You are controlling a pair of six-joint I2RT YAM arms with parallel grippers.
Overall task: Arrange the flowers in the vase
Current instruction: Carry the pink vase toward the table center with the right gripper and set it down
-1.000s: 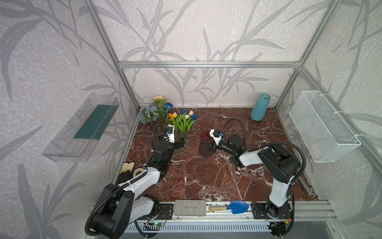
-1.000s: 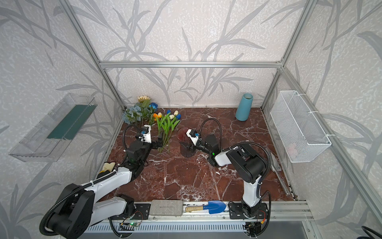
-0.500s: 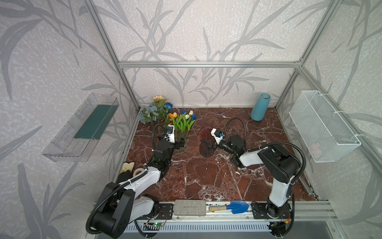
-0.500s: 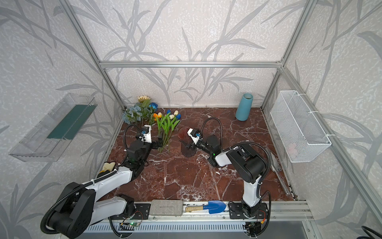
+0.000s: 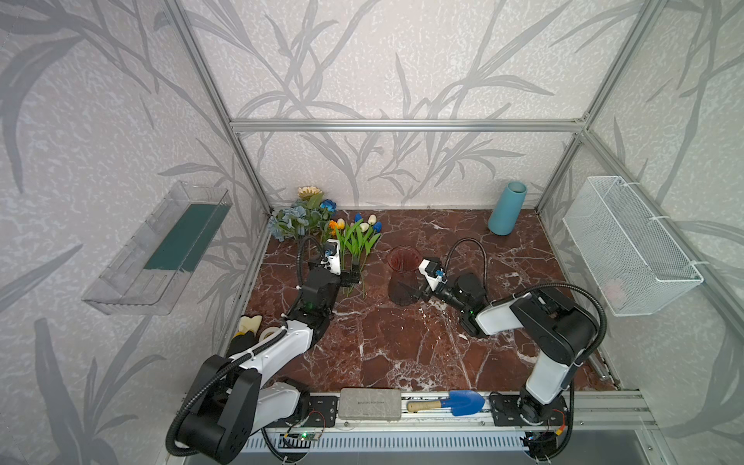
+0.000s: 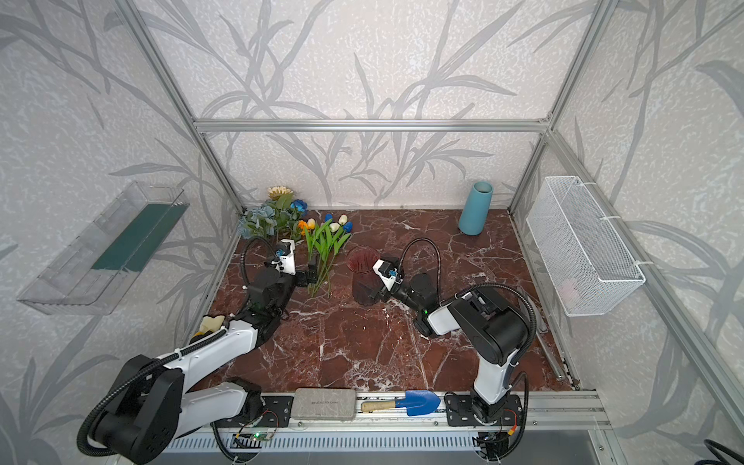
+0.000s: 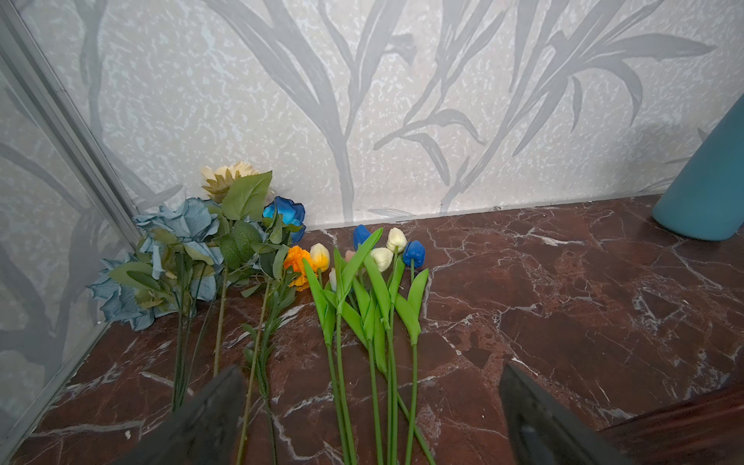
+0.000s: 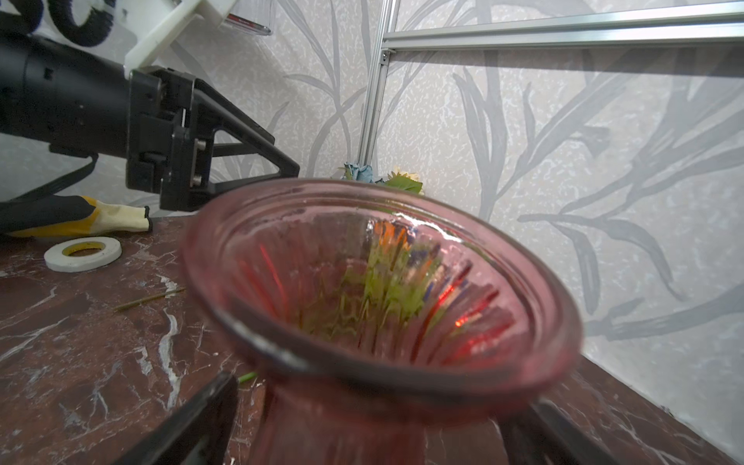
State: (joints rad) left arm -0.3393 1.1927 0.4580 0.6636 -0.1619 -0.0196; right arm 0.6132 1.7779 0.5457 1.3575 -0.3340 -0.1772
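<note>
The right wrist view shows the vase [image 8: 374, 430] with its neck between the right jaws, now spread wide, clamped a second ago; flowers [image 7: 374, 306] lie on the worktop [image 7: 563, 322], stems between the wide, empty left jaws.

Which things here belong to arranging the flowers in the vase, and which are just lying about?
For the job: tulips, mixed bunch, pink vase.
Lying about: teal vase in the back corner, trowel, grey block, tape roll, glove, wire basket, clear shelf.
</note>
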